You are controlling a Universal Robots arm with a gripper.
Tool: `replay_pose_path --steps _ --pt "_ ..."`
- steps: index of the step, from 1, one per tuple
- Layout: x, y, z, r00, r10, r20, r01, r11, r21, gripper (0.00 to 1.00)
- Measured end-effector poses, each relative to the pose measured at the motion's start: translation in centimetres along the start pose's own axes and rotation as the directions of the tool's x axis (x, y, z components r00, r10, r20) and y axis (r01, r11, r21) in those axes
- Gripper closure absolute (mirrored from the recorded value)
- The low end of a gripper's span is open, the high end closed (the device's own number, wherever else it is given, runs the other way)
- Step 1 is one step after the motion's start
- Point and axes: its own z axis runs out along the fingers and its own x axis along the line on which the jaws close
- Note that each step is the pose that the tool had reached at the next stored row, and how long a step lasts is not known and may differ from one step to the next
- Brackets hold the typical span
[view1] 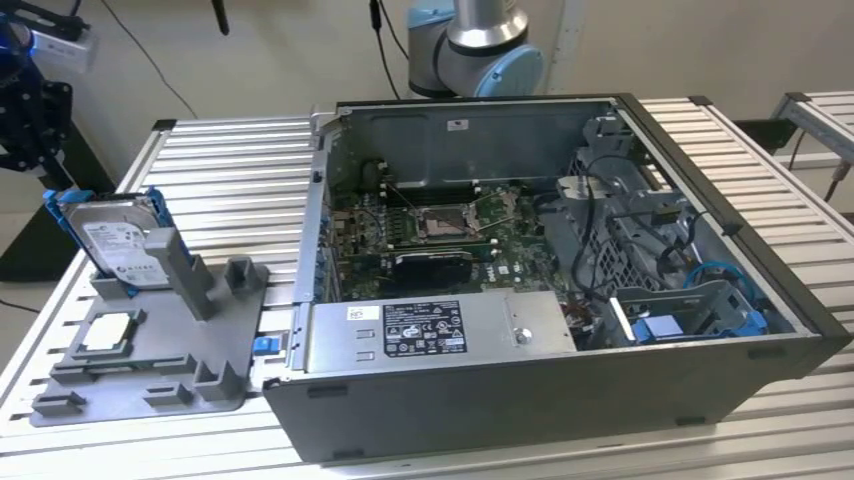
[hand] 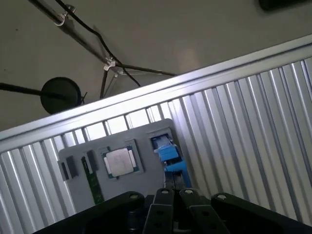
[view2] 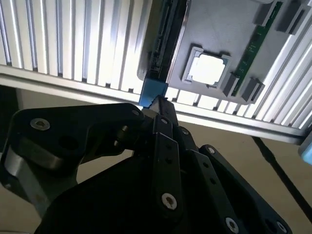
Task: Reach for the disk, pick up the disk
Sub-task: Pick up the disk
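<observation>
A slatted aluminium table (view1: 227, 150) is seen, built of parallel ribbed profiles with narrow gaps between them and closed by a plain rail along its edge. Two things are carried directly on the slats. A grey fixture plate (view2: 219, 29), moulded with raised posts and shallow pockets, is laid flat at the table's edge, just ahead of the gripper (view2: 158, 109). An open computer case (view1: 561, 300) is laid on its side beside the plate, farther from the gripper, with its open face turned upward.
</observation>
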Motion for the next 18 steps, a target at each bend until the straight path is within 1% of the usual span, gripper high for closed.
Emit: replay_pose_path --steps 2,5,8,11,17,18 --pt "0.0 0.0 0.01 0.9996 -0.028 -0.0007 0.028 0.9996 0.0005 1.0" --pt "0.0 0.0 0.05 0.9974 -0.072 -0.0017 0.072 0.9974 0.0017 1.0" --pt "-0.03 -0.08 0.1 0.9949 -0.101 -0.0017 0.101 0.9949 0.0044 1.0" --pt "-0.14 -0.44 0.11 0.9936 -0.113 -0.002 0.113 0.9936 0.0045 1.0" --pt "-0.15 -0.49 0.12 0.9932 -0.116 -0.0018 0.116 0.9932 0.0044 1.0" --pt "-0.15 -0.49 0.12 0.9932 -0.116 -0.0018 0.116 0.9932 0.0044 0.0"
